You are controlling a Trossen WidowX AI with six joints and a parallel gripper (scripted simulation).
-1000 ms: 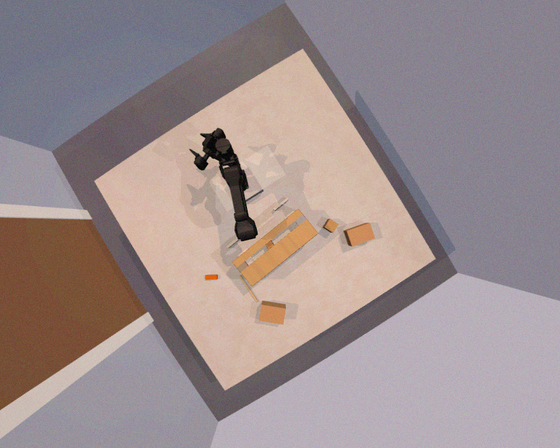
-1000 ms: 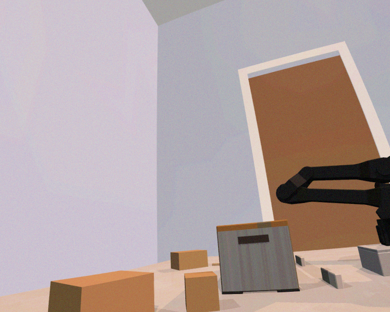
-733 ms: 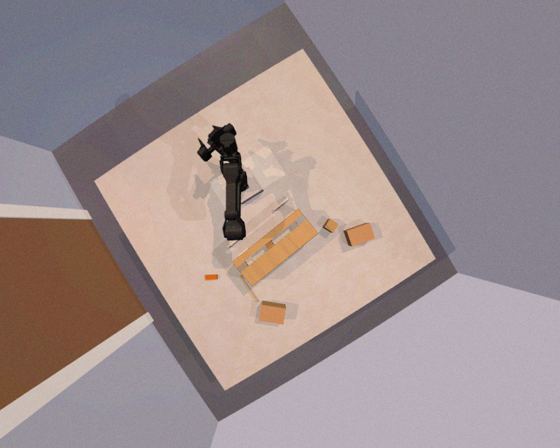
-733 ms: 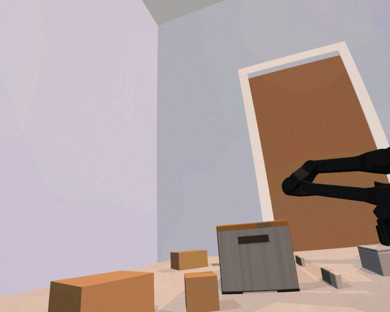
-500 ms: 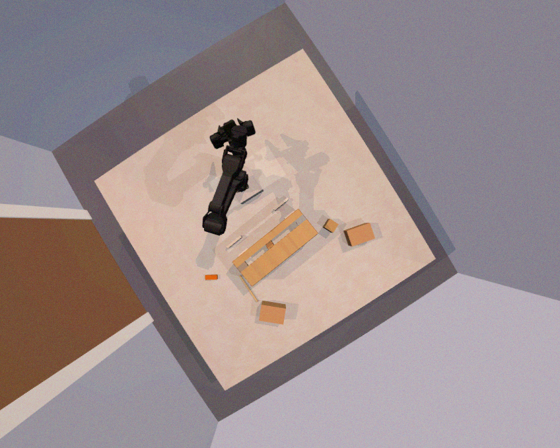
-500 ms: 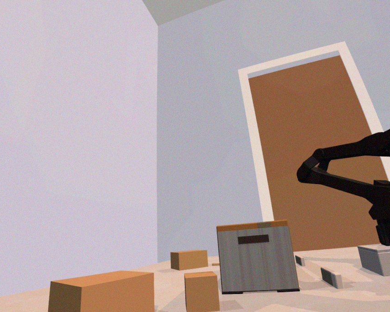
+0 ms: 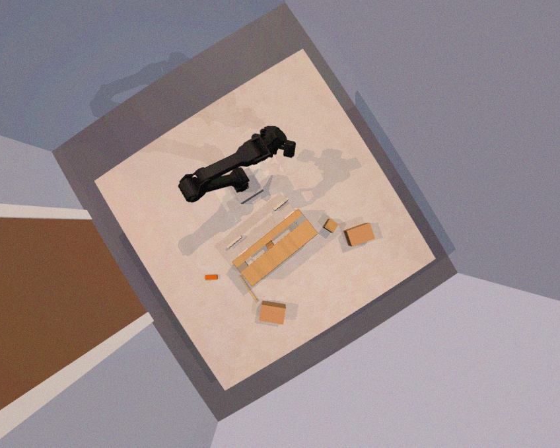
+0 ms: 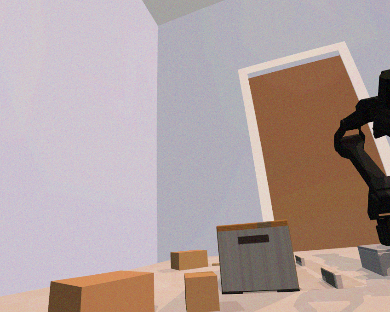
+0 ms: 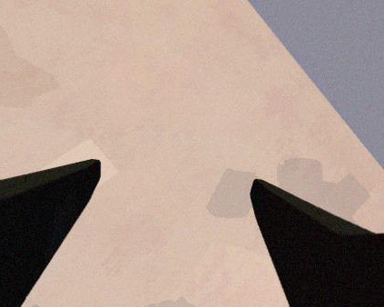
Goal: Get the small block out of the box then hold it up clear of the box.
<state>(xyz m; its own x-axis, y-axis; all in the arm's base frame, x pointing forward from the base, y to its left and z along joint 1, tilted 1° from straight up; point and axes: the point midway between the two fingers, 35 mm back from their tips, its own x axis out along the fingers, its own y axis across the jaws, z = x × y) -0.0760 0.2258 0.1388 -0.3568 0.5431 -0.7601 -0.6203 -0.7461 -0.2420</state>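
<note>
The box (image 7: 284, 252) (image 8: 255, 262) stands on the table. In the top view its wooden top has a long slot, with a small brown piece (image 7: 269, 244) near the middle; I cannot tell if that is a block or part of the box. The exterior view shows a grey end wall with a dark opening; the shelf is not visible there. A small orange block (image 7: 210, 277) lies on the table outside the box, beyond its lower-left end. My gripper (image 9: 178, 177) is open and empty, above the table and away from the box, on the arm's side.
A thin wooden stick (image 7: 249, 289) lies by the box's lower-left end. A larger brown block (image 7: 272, 313) is below it. A small cube (image 7: 330, 224) (image 8: 202, 291) and another large block (image 7: 360, 234) (image 8: 116, 291) stand past the other end. Low upright pieces (image 7: 234, 242) (image 8: 330, 278) stand between box and arm.
</note>
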